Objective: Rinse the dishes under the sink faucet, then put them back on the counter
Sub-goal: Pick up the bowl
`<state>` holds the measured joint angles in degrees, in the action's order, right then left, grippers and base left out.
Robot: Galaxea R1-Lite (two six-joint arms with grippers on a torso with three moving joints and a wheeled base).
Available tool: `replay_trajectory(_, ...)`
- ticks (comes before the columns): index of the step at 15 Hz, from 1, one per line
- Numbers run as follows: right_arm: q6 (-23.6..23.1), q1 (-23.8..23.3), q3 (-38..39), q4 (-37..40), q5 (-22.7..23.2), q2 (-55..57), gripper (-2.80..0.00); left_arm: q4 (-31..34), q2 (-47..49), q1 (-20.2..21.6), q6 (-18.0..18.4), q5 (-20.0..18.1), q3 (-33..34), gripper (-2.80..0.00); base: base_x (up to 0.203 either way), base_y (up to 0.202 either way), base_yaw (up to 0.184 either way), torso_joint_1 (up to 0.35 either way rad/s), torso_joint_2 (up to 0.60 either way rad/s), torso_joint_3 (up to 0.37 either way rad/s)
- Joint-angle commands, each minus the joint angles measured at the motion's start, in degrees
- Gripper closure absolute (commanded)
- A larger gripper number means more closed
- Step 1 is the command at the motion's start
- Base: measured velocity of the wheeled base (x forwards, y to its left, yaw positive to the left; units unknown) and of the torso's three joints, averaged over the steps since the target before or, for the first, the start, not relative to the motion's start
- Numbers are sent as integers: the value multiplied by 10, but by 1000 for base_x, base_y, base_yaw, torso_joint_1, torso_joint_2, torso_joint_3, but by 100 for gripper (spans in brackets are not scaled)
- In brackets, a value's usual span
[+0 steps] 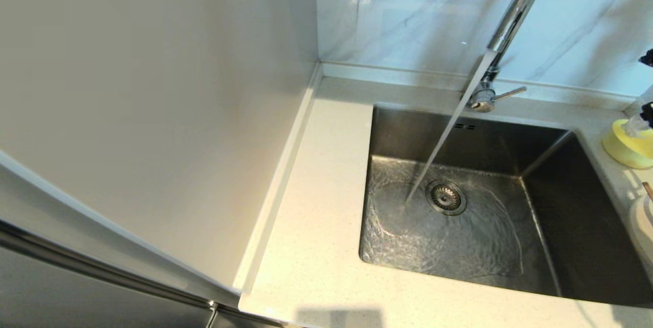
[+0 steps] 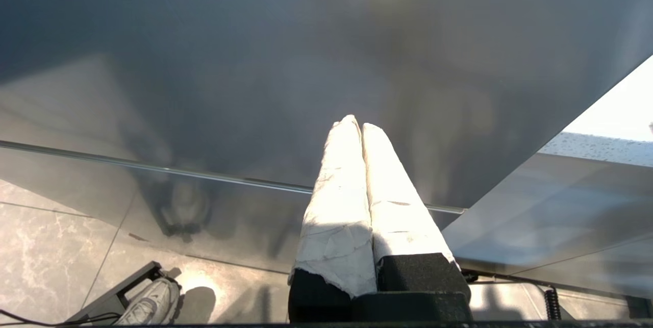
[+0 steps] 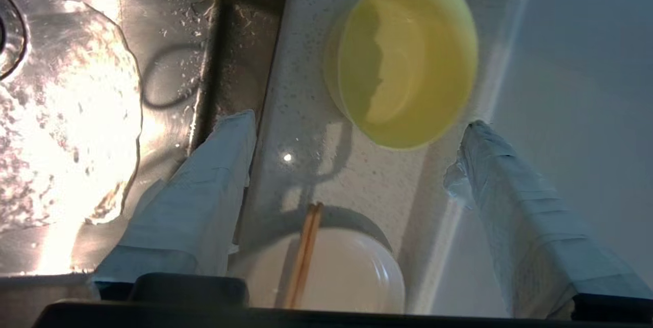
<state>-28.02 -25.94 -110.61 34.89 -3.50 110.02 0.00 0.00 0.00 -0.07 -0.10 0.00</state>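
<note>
While water pours from the sink faucet point(image 1: 510, 22), off-white speckled counter point(image 1: 316, 205) seen wrapping the left, far and right sides of the sink point(image 1: 551, 216). Steel basin set into it, stream landing just left of the round drain strainer point(image 1: 446, 197), rippled sheet of water spread over the basin floor. Faucet standing at the far rim, thin side lever point(image 1: 510, 94) pointing right. White plate point(image 3: 352, 272) lying on the right counter strip, near side, barely visible at the head view's right edge. Pale-yellow bowl point(image 3: 405, 57) sitting farther back on the same strip, apart from the plate, empty and upright. Chopsticks point(image 3: 304, 254) resting across the plate, tips poking past its far rim. Right gripper point(image 3: 357, 129) hovering above the right counter strip between bowl and plate, fingers point(image 3: 204, 205) spread wide apart, holding nothing. Left gripper point(image 2: 357, 126) parked low beside a grey cabinet front point(image 2: 255, 62), taped fingers pressed together, nothing between them.
</note>
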Motion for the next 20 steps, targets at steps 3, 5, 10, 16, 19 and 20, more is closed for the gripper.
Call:
replay_trajectory(3,3,6,-7,-48,-1,67,-280,0,0,0,0,0,0,0,0,0,0,0,0,0)
replay_trajectory(5,13,6,-11,-62,-2,91,-280,0,0,0,0,0,0,0,0,0,0,0,0,0)
replay_trajectory(10,54,3,-23,-64,-11,128,-280,0,0,0,0,0,0,0,0,0,0,0,0,0)
replay_trajectory(16,68,-2,-29,-95,-22,156,-280,0,0,0,0,0,0,0,0,0,0,0,0,0)
replay_trajectory(19,70,-5,-29,-92,-22,157,0,0,0,0,0,0,0,0,0,0,0,0,0,0)
replay_trajectory(20,70,-5,-29,-92,-22,156,0,0,0,0,0,0,0,0,0,0,0,0,0,0)
